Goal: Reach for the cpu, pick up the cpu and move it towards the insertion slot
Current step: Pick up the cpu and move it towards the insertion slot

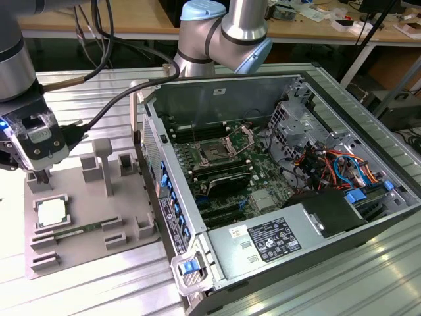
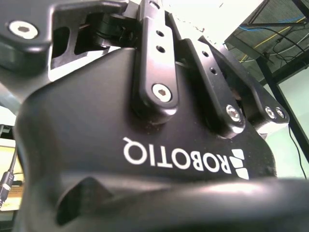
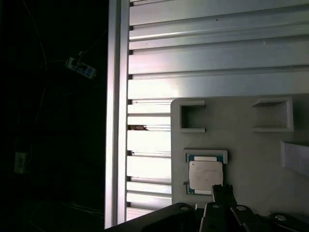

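Fingers (image 3: 222, 191), drawn together, hover over the cpu (image 3: 205, 175) in the first wrist view; the exterior view adds the insertion slot (image 1: 214, 155).

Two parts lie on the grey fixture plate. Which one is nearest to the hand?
The cpu, the square silver-topped chip: the hand hangs close beside it. The long green memory stick lies farther off, toward the exterior view's right.
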Motion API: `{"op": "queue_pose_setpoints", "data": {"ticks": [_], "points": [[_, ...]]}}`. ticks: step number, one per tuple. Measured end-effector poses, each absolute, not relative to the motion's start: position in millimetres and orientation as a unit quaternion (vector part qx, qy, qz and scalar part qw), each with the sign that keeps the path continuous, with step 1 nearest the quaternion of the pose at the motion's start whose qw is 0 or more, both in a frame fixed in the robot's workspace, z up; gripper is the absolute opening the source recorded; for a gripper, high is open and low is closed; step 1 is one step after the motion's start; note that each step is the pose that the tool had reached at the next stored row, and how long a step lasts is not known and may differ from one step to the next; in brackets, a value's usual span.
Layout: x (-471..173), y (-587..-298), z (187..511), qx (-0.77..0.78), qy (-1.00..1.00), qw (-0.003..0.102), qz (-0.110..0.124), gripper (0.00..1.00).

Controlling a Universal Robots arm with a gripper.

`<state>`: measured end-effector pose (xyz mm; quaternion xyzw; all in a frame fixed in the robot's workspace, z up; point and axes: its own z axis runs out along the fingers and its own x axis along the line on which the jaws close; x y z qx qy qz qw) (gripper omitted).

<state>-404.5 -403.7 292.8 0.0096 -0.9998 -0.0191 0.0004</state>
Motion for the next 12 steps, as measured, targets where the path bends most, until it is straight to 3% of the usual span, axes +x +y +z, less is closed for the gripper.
{"op": "queue_pose_setpoints", "data": {"ticks": [12], "points": [[-404.5, -403.7, 289.6, 0.010, -1.000, 0.000, -0.019, 0.11]]}}
